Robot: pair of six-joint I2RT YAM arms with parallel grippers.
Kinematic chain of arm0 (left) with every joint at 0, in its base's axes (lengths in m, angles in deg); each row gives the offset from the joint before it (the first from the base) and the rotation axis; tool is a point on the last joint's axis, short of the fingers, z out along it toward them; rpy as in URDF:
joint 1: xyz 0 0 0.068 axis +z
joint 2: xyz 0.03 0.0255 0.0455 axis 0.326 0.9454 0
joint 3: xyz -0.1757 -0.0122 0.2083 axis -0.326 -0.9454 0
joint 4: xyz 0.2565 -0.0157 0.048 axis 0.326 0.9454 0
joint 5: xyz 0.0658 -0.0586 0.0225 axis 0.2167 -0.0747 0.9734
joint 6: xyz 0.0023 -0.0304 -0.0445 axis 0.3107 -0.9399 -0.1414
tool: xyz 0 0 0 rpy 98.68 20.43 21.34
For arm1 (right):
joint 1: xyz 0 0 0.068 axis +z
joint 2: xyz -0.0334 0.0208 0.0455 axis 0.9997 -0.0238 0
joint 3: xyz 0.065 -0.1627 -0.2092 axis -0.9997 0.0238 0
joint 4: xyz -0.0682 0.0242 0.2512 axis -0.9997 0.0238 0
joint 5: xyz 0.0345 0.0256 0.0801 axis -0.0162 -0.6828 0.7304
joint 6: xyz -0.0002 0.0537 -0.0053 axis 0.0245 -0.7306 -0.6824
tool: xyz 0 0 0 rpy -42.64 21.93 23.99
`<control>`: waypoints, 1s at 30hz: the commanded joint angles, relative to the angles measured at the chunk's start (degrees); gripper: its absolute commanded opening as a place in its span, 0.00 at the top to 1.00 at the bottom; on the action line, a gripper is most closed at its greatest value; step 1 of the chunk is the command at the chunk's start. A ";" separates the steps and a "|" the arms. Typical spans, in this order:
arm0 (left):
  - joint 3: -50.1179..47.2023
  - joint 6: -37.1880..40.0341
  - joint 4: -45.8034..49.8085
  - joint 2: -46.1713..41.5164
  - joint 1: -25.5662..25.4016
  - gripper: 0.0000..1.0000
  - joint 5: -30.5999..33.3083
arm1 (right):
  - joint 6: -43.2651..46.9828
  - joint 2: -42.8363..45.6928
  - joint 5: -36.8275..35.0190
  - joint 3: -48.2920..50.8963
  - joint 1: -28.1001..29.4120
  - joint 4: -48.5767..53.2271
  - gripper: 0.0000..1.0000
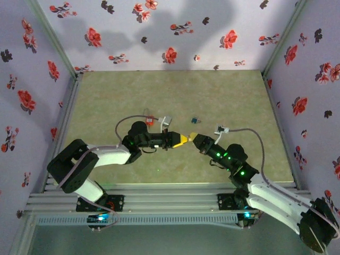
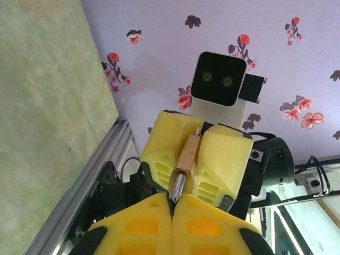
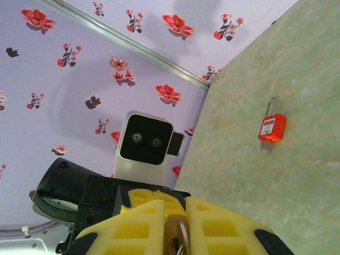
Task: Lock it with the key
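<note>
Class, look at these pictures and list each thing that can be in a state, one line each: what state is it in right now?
left gripper: shut on the key's blade end.
right gripper: opening around the key's other end.
key: gripped by the left gripper, off the table.
padlock: lying on the table, untouched; cannot tell whether the shackle is open or shut.

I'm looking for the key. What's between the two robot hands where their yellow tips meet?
The key. In the left wrist view it bridges the left gripper and the right gripper, pinched in the left set of jaws.
</note>
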 commanded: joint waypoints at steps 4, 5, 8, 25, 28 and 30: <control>0.81 0.98 -2.15 -1.35 -0.44 1.00 1.89 | 3.12 3.64 2.54 -0.97 1.92 5.81 0.65; 0.68 0.91 -2.05 -1.48 -0.29 1.00 1.89 | 3.29 3.99 2.43 -0.95 1.84 6.31 0.62; 0.07 0.85 -2.15 -1.47 0.22 1.00 1.89 | 4.19 5.43 1.73 -1.55 1.83 9.05 0.52; -2.40 -1.19 -5.10 -0.74 1.85 1.00 1.80 | 5.45 17.96 -1.67 -2.97 -5.17 25.12 0.30; -2.38 -1.56 -5.56 -0.35 1.85 1.00 1.80 | 5.04 16.87 -1.10 -2.79 -5.56 23.47 0.31; -2.43 -1.74 -5.89 -0.12 1.85 1.00 1.88 | 4.92 15.68 -0.55 -2.80 -5.56 21.52 0.33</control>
